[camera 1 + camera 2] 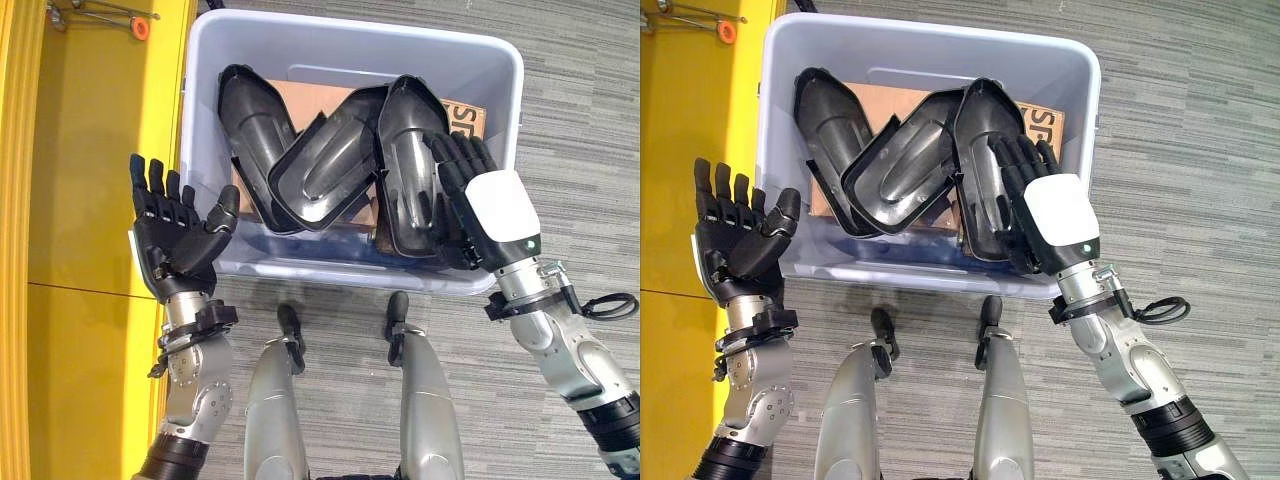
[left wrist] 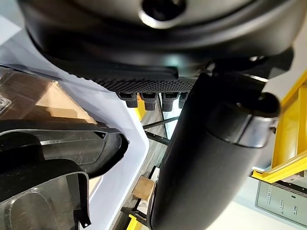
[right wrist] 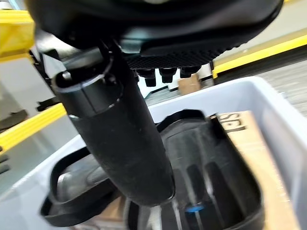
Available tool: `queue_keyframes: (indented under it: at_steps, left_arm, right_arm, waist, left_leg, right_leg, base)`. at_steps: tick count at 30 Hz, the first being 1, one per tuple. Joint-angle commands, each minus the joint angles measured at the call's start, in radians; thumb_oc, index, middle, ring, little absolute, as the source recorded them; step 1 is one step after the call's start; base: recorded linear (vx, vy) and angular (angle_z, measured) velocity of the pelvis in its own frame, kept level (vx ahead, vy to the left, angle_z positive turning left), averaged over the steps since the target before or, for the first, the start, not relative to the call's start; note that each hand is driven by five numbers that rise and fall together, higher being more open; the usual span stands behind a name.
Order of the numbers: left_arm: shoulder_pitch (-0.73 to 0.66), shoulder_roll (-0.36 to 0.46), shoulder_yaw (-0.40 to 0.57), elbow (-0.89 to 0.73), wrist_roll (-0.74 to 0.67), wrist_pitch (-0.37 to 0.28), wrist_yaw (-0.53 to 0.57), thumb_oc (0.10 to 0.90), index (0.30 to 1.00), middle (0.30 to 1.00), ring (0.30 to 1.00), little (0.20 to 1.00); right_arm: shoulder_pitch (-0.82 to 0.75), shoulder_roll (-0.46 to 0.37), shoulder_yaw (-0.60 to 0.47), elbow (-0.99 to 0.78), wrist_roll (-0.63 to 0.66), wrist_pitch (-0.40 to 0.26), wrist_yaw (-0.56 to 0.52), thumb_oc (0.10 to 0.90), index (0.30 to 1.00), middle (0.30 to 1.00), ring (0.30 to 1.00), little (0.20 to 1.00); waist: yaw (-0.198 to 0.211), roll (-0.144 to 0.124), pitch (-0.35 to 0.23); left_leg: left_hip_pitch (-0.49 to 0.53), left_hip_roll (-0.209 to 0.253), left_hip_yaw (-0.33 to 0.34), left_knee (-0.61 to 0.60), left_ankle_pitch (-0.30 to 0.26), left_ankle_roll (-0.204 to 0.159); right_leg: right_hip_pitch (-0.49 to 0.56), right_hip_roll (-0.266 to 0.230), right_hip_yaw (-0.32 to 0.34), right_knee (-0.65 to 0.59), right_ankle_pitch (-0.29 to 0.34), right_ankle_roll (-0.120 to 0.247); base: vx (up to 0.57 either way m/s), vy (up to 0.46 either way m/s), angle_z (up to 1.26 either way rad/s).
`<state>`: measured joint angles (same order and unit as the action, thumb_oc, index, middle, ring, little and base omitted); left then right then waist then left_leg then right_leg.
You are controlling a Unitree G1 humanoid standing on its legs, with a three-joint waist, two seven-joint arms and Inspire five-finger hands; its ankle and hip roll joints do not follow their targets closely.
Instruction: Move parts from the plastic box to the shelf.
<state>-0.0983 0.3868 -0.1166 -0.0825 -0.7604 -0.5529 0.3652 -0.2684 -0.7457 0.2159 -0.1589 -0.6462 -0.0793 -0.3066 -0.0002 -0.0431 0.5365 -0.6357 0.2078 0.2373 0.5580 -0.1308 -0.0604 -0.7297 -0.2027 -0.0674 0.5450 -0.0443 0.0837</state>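
Note:
A pale plastic box point(image 1: 350, 35) stands on the floor in front of me. Three glossy black shell-shaped parts lie in it on cardboard point(image 1: 310, 100): a left part point(image 1: 255, 130), a middle part point(image 1: 325, 170) and a right part point(image 1: 405, 150). My right hand point(image 1: 495, 215) hovers over the box's near right corner, open, with its straight fingers reaching over the right part point(image 3: 211, 177). My left hand point(image 1: 175, 235) is raised palm-up just outside the box's left wall, open and holding nothing. The left wrist view looks past the thumb point(image 2: 206, 158) at the left part point(image 2: 57, 148).
A yellow surface point(image 1: 90, 150) runs along the left of the box. An orange-tipped metal fitting point(image 1: 138, 25) lies at its far end. Grey striped carpet point(image 1: 580, 120) surrounds the box on the right and near sides.

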Motion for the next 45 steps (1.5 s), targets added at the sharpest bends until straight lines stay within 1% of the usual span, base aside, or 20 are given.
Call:
queue_keyframes:
  at_steps: [1,10,11,16,17,20,21,22,23,24,25,26,27,28,30,33,36,40,43,45]
  left_arm:
    - [-0.001,0.066,0.035,-0.142,0.099,-0.119,-0.010,0.900,1.000,1.000,1.000,1.000]
    - [-0.001,0.066,0.035,-0.142,0.099,-0.119,-0.010,0.900,1.000,1.000,1.000,1.000]
    - [-0.014,0.056,0.018,-0.141,0.118,-0.099,-0.007,0.900,1.000,1.000,1.000,1.000]
    - [-0.017,0.061,0.020,-0.125,0.106,-0.107,-0.019,0.900,1.000,1.000,1.000,1.000]
    - [-0.013,0.065,0.023,-0.126,0.104,-0.105,-0.025,0.900,1.000,1.000,1.000,1.000]
    - [-0.004,0.070,0.028,-0.130,0.096,-0.101,-0.026,0.900,1.000,1.000,1.000,1.000]
    - [0.006,0.074,0.035,-0.133,0.081,-0.106,-0.028,0.900,1.000,1.000,1.000,1.000]
    - [0.010,0.073,0.038,-0.133,0.077,-0.109,-0.032,0.900,1.000,1.000,1.000,1.000]
    - [0.017,0.073,0.043,-0.134,0.061,-0.118,-0.042,0.900,1.000,1.000,1.000,1.000]
    - [0.019,0.073,0.044,-0.135,0.053,-0.122,-0.048,0.900,1.000,1.000,1.000,1.000]
    - [0.027,0.069,0.051,-0.143,0.009,-0.137,-0.081,0.900,1.000,1.000,1.000,1.000]
    - [0.028,0.067,0.053,-0.145,0.001,-0.141,-0.088,0.900,1.000,1.000,1.000,1.000]
    - [0.030,0.063,0.058,-0.152,-0.005,-0.156,-0.109,0.900,1.000,1.000,1.000,1.000]
    - [0.030,0.063,0.058,-0.154,-0.002,-0.158,-0.108,0.900,1.000,1.000,1.000,1.000]
    - [0.029,0.058,0.060,-0.161,0.015,-0.171,-0.092,0.900,1.000,1.000,1.000,1.000]
    - [0.026,0.053,0.071,-0.157,0.016,-0.170,-0.044,0.900,1.000,1.000,1.000,1.000]
    - [0.033,0.047,0.082,-0.150,0.000,-0.165,-0.061,0.900,1.000,1.000,1.000,1.000]
    - [0.039,0.053,0.088,-0.150,-0.018,-0.166,-0.082,0.900,1.000,1.000,1.000,1.000]
    - [0.034,0.053,0.087,-0.150,-0.015,-0.161,-0.078,0.900,1.000,1.000,1.000,1.000]
    - [0.034,0.052,0.087,-0.153,-0.007,-0.153,-0.081,0.900,1.000,1.000,1.000,1.000]
  right_arm:
    - [-0.045,-0.025,-0.048,-0.106,-0.014,-0.039,-0.084,0.900,1.000,1.000,1.000,1.000]
    - [-0.045,-0.025,-0.048,-0.106,-0.014,-0.039,-0.084,0.900,1.000,1.000,1.000,1.000]
    - [-0.037,-0.025,-0.030,-0.051,-0.041,0.029,-0.016,0.900,1.000,1.000,1.000,1.000]
    - [-0.045,-0.049,-0.019,-0.027,-0.058,0.060,-0.026,0.900,1.000,1.000,1.000,1.000]
    - [-0.034,-0.060,-0.028,-0.023,-0.054,0.078,-0.053,0.900,1.000,1.000,1.000,1.000]
    - [-0.008,-0.074,-0.054,-0.018,-0.026,0.083,-0.102,0.900,1.000,1.000,1.000,1.000]
    - [0.018,-0.078,-0.089,-0.014,-0.012,0.066,-0.153,0.900,1.000,1.000,1.000,1.000]
    - [0.028,-0.076,-0.101,-0.015,-0.009,0.057,-0.169,0.900,1.000,1.000,1.000,1.000]
    - [0.050,-0.070,-0.131,-0.022,-0.006,0.032,-0.220,0.900,1.000,1.000,1.000,1.000]
    - [0.058,-0.067,-0.141,-0.025,-0.005,0.024,-0.233,0.900,1.000,1.000,1.000,1.000]
    - [0.085,-0.053,-0.177,-0.039,-0.005,-0.007,-0.273,0.900,1.000,1.000,1.000,1.000]
    - [0.091,-0.048,-0.188,-0.045,-0.006,-0.016,-0.278,0.900,1.000,1.000,1.000,1.000]
    - [0.105,-0.041,-0.217,-0.060,-0.010,-0.047,-0.304,0.900,1.000,1.000,1.000,1.000]
    - [0.109,-0.040,-0.223,-0.065,-0.012,-0.055,-0.309,0.900,1.000,1.000,1.000,1.000]
    - [0.134,-0.029,-0.262,-0.078,-0.002,-0.100,-0.349,0.900,1.000,1.000,1.000,1.000]
    - [0.165,-0.021,-0.303,-0.062,-0.002,-0.138,-0.358,0.900,1.000,1.000,1.000,1.000]
    - [0.186,-0.018,-0.322,-0.059,0.001,-0.150,-0.366,0.900,1.000,1.000,1.000,1.000]
    - [0.202,-0.018,-0.347,-0.066,0.019,-0.196,-0.391,0.900,1.000,1.000,1.000,1.000]
    - [0.192,-0.018,-0.346,-0.078,-0.006,-0.202,-0.362,0.900,1.000,1.000,1.000,1.000]
    - [0.192,-0.021,-0.343,-0.084,-0.022,-0.190,-0.334,0.900,1.000,1.000,1.000,1.000]
  waist:
    - [-0.002,0.004,-0.016]
    - [-0.002,0.004,-0.016]
    - [-0.012,0.020,-0.016]
    - [-0.012,0.015,-0.016]
    - [-0.013,0.013,-0.016]
    - [-0.017,0.010,-0.016]
    - [-0.023,0.008,-0.016]
    - [-0.025,0.008,-0.016]
    - [-0.030,0.006,-0.016]
    - [-0.031,0.005,-0.016]
    - [-0.038,0.002,-0.016]
    - [-0.040,0.001,-0.016]
    - [-0.046,-0.001,-0.016]
    - [-0.047,-0.001,-0.016]
    - [-0.054,-0.001,-0.016]
    - [-0.062,0.000,-0.016]
    - [-0.064,0.000,-0.016]
    - [-0.067,0.000,-0.016]
    - [-0.065,0.000,-0.016]
    - [-0.063,0.000,-0.016]
  left_leg:
    - [-0.014,-0.064,-0.039,0.009,-0.078,0.026]
    - [-0.014,-0.064,-0.039,0.009,-0.078,0.026]
    - [-0.042,-0.071,-0.032,-0.004,-0.067,0.023]
    - [-0.052,-0.067,-0.030,-0.006,-0.061,0.021]
    - [-0.052,-0.064,-0.030,-0.008,-0.058,0.020]
    - [-0.052,-0.063,-0.029,-0.014,-0.053,0.018]
    - [-0.049,-0.060,-0.026,-0.020,-0.049,0.017]
    - [-0.048,-0.060,-0.025,-0.021,-0.049,0.017]
    - [-0.045,-0.059,-0.022,-0.024,-0.048,0.018]
    - [-0.044,-0.059,-0.022,-0.024,-0.048,0.018]
    - [-0.040,-0.057,-0.018,-0.027,-0.049,0.018]
    - [-0.038,-0.057,-0.016,-0.028,-0.049,0.019]
    - [-0.031,-0.056,-0.012,-0.032,-0.050,0.019]
    - [-0.029,-0.055,-0.011,-0.033,-0.050,0.018]
    - [-0.021,-0.053,-0.008,-0.036,-0.052,0.018]
    - [-0.005,-0.056,-0.001,-0.052,-0.046,0.016]
    - [0.003,-0.056,0.002,-0.058,-0.044,0.015]
    - [0.015,-0.055,0.008,-0.066,-0.041,0.015]
    - [0.018,-0.055,0.010,-0.064,-0.044,0.016]
    - [0.020,-0.055,0.008,-0.061,-0.045,0.015]
  right_leg:
    - [0.061,0.065,-0.021,-0.013,-0.082,0.030]
    - [0.061,0.065,-0.021,-0.013,-0.082,0.030]
    - [0.018,0.069,-0.018,-0.009,-0.079,0.027]
    - [0.010,0.070,-0.024,-0.005,-0.078,0.026]
    - [0.010,0.072,-0.025,-0.008,-0.076,0.026]
    - [0.011,0.074,-0.025,-0.013,-0.072,0.026]
    - [0.011,0.076,-0.025,-0.015,-0.070,0.027]
    - [0.011,0.078,-0.023,-0.016,-0.069,0.027]
    - [0.012,0.082,-0.020,-0.019,-0.066,0.028]
    - [0.013,0.082,-0.020,-0.020,-0.065,0.028]
    - [0.016,0.085,-0.017,-0.024,-0.064,0.030]
    - [0.017,0.086,-0.016,-0.026,-0.063,0.031]
    - [0.025,0.088,-0.014,-0.033,-0.064,0.031]
    - [0.026,0.088,-0.013,-0.034,-0.064,0.031]
    - [0.032,0.091,-0.006,-0.033,-0.068,0.031]
    - [0.044,0.092,-0.003,-0.044,-0.067,0.032]
    - [0.053,0.091,-0.001,-0.051,-0.067,0.032]
    - [0.063,0.089,-0.003,-0.061,-0.064,0.032]
    - [0.067,0.088,-0.007,-0.056,-0.069,0.031]
    - [0.071,0.087,-0.010,-0.053,-0.071,0.030]
  base:
    - [0.00,0.000,0.00]
    - [0.00,0.000,0.00]
    - [0.00,-0.031,-0.02]
    - [0.00,-0.035,-0.08]
    - [-0.01,-0.037,-0.03]
    - [0.00,0.000,0.00]
    - [0.00,0.000,0.00]
    - [0.00,0.000,0.00]
    - [0.00,0.000,0.00]
    - [0.00,0.000,0.00]
    - [0.00,0.000,0.00]
    - [0.00,0.000,0.00]
    - [0.00,0.000,0.00]
    - [0.00,0.000,0.00]
    - [0.00,0.020,-0.08]
    - [0.00,0.026,-0.09]
    - [0.01,0.015,-0.05]
    - [0.00,0.000,0.00]
    - [0.00,0.000,0.00]
    - [0.00,0.000,0.00]
